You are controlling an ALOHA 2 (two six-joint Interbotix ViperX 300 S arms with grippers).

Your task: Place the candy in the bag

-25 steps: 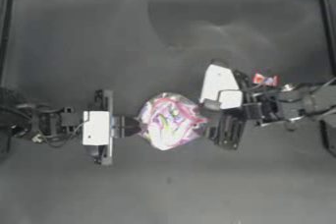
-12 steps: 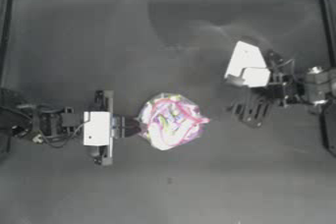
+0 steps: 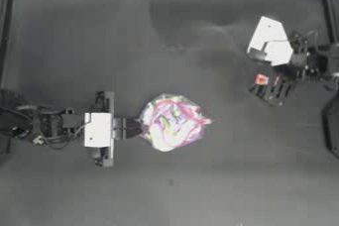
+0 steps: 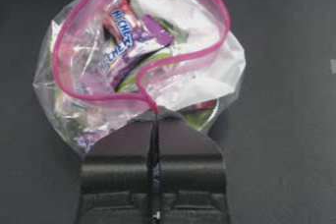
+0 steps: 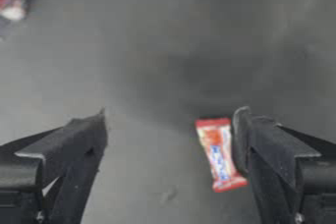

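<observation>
Dark table (image 3: 132,46); Hi-Chew bag (image 3: 172,122) mid-table, pinched at its pink zip by left gripper (image 3: 127,128). Over at the right, red-orange candy (image 5: 219,153) lying lengthwise between right gripper's (image 5: 171,144) spread jaws, hugging one

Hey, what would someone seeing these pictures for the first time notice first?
Probably the bag near the table's middle, its pink-edged mouth gaping over bright sweets, with the left gripper shut on its edge. Next, the small red-orange candy lying on the dark table toward the right side, between the open jaws of the right gripper, close to one jaw.
</observation>
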